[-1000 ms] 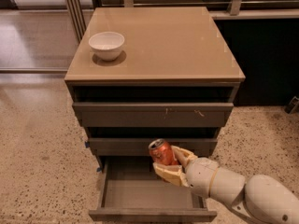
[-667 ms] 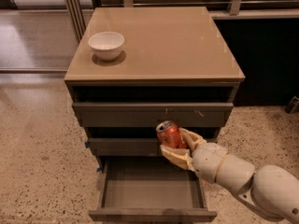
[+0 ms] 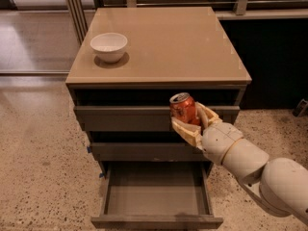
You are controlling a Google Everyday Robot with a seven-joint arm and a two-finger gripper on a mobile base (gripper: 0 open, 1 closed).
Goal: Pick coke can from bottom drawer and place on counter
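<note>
The coke can (image 3: 183,109), red with a silver top, is held upright in my gripper (image 3: 193,123), in front of the upper drawer fronts and just below the counter's front edge. The gripper's tan fingers (image 3: 185,131) are shut around the can's lower half, with the white arm reaching in from the lower right. The bottom drawer (image 3: 156,219) is pulled open below and shows nothing inside. The counter (image 3: 173,42) is the glossy tan top of the cabinet.
A white bowl (image 3: 109,46) stands at the counter's front left. The two upper drawers (image 3: 125,118) are shut. Speckled floor lies on both sides of the cabinet, and a dark cabinet wall stands at the right behind.
My gripper has lifted the coke can from just above the open bottom drawer up to the level of the top drawer front, moving slightly right.
</note>
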